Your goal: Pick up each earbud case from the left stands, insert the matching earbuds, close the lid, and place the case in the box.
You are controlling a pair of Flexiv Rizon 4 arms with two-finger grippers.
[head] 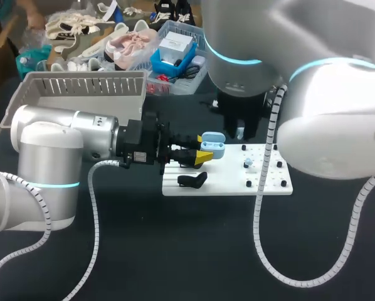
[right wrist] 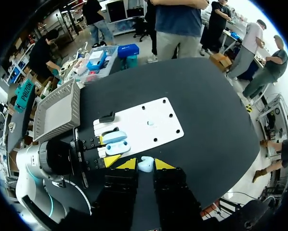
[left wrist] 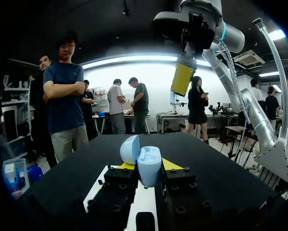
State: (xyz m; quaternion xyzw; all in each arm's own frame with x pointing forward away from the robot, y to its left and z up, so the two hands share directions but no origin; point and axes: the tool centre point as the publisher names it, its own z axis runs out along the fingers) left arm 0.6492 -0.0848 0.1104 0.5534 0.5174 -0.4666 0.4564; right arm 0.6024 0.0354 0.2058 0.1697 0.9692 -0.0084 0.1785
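Two grippers are busy: the left gripper clamps the open-lidded light-blue earbud case over the white stand board, and the right gripper, higher up, pinches a small white earbud. Insertion comes next, I reckon, and needs careful alignment.

White arms, cyan rings, yellow-tipped claws

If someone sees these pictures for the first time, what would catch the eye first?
The open light blue earbud case, clamped in the left pincer above the white stand board, stands out first. Next comes the right pincer, gripping a small pale earbud high above the table, and the grey box at its far left.
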